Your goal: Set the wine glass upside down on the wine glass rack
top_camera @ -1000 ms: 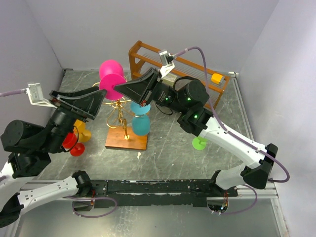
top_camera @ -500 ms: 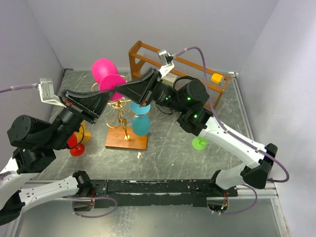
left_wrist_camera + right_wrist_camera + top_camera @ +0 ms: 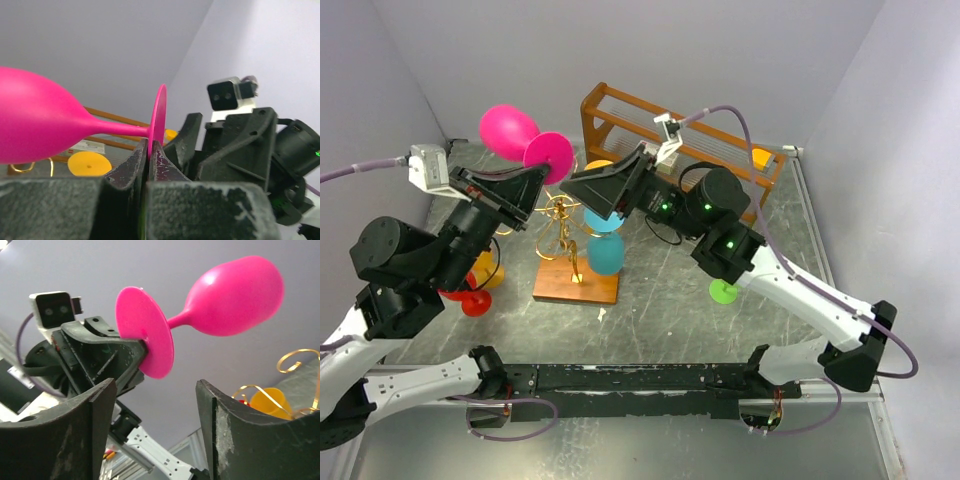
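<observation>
From the top view there is one pink wine glass [image 3: 510, 130]. It is up in the air, lying on its side, above and to the left of the one gold wine glass rack [image 3: 575, 280], and it does not touch the rack. The left arm [image 3: 410, 265] has its jaws clamped on the rim of the glass's flat round foot. The right arm [image 3: 720, 215] has its jaws apart, just beside that foot, holding nothing. One blue-green glass [image 3: 607, 255] hangs on the rack. On the tabletop [image 3: 670, 320] are one red glass [image 3: 470, 297], one yellow glass [image 3: 490, 270] and one green glass [image 3: 723, 291], partly hidden. One brown wooden shelf [image 3: 610, 108] sits at the back. In the left wrist view the two jaws pinch the thin edge of the pink foot, and the bowl points left. One orange round foot [image 3: 90, 162] shows below it, beside a small label [image 3: 84, 146] too blurry to read. In the right wrist view two black fingers [image 3: 95, 435] stand wide apart with nothing between them. The pink glass is out in front of them. Two gold curls [image 3: 295, 357] and one orange cup [image 3: 267, 400] show at the lower right.
</observation>
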`<action>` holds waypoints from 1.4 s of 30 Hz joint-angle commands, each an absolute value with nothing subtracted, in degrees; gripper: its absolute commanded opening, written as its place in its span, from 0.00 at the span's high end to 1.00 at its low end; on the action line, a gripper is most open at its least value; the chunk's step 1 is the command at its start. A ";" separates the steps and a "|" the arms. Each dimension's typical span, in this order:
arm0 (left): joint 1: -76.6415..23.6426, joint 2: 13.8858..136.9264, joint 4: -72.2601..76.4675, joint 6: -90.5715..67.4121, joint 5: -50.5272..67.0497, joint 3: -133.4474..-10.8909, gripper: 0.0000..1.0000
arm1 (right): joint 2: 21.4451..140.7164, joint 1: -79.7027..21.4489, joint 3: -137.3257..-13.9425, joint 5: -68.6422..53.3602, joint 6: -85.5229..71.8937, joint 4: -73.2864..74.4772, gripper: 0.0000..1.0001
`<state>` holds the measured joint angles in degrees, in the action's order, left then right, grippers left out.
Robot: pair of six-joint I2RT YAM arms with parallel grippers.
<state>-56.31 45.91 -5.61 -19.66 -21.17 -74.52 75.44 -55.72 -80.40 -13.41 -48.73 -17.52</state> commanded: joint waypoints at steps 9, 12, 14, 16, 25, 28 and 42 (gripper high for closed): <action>-56.22 52.50 -3.13 -11.49 -32.45 -78.33 0.93 | 62.67 -55.64 -70.54 0.63 -46.93 -11.91 0.30; -56.17 53.89 -2.49 -9.90 -33.54 -79.13 0.93 | 59.65 -55.65 -68.38 1.94 -46.85 -11.40 0.30; -56.12 55.06 -2.42 -9.07 -33.83 -79.84 0.93 | 58.06 -55.77 -67.02 2.89 -46.77 -11.01 0.30; -55.95 56.33 -2.38 -8.25 -34.05 -80.54 0.93 | 56.63 -55.68 -65.95 3.59 -46.76 -10.54 0.29; -40.39 62.65 -8.22 -15.50 -21.02 -84.87 0.93 | 52.00 -55.75 -61.09 5.54 -48.00 -9.32 0.29; -33.82 62.75 -7.72 -19.49 -16.08 -83.58 0.93 | 50.77 -55.74 -59.89 6.05 -48.63 -8.93 0.29; -13.41 56.64 -10.03 -47.78 -10.22 -71.97 0.93 | 47.69 -55.72 -57.66 6.82 -50.78 -7.38 0.30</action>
